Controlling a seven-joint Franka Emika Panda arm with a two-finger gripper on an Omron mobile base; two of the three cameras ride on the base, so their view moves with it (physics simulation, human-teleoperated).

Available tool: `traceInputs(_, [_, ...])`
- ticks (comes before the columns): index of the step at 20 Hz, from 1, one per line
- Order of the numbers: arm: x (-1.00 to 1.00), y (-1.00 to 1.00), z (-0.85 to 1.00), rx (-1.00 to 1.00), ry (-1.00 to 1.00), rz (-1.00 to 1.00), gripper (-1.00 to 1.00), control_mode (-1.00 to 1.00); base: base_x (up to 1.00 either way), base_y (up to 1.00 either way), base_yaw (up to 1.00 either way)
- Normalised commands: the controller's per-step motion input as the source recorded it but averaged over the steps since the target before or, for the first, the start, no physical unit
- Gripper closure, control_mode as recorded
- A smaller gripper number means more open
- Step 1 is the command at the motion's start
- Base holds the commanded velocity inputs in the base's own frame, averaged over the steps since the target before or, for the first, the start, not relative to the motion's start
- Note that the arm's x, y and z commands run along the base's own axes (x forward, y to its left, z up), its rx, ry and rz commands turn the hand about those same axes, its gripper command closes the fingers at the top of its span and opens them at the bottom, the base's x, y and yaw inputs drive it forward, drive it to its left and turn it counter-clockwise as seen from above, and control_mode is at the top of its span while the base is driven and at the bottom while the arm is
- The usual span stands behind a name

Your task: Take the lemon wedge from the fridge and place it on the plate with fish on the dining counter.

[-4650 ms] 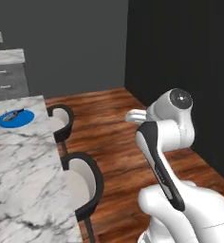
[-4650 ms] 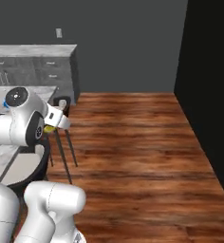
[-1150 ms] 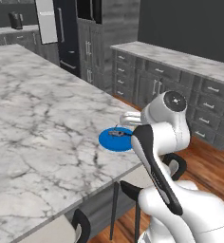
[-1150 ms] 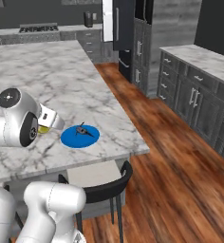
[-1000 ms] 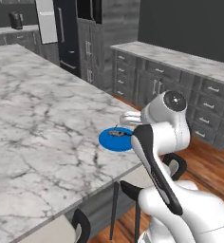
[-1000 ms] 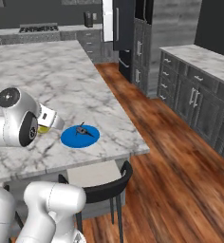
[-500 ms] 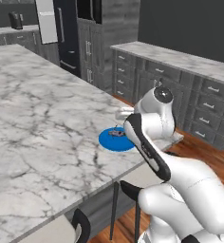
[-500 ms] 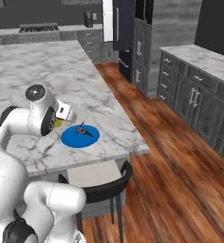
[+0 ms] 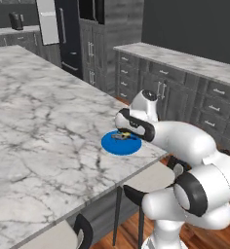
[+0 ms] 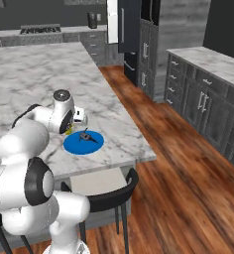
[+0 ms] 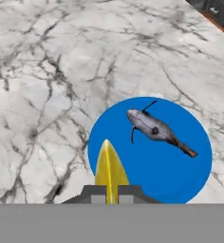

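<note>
The lemon wedge is a thin yellow sliver pinched between my gripper, which is shut on it. It hangs low over the near left rim of the blue plate. A small grey fish lies in the plate's middle. From the right base camera, my gripper with the yellow wedge sits at the left edge of the plate. The plate rests near the corner of the dining counter. The dark fridge stands far behind.
Black stools are tucked under the counter's near edge. Grey cabinets with a marble top line the wall to the right across a wood-floor aisle. A light panel shows beside the fridge.
The arm has stretched forward and down, bringing the gripper with the lemon wedge from beside my body to just over the plate's edge. Plate and fish have not moved.
</note>
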Motion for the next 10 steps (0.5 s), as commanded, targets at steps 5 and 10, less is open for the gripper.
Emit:
traceInputs(5, [0.17,0.2,-0.13,-0.04,0.18,0.11,1.0,-1.0,0.0,0.0,0.0])
traceInputs(10, [0.12,-0.01,-0.57,-0.14,0.1,0.09,1.0,-1.0,0.0,0.0,0.0])
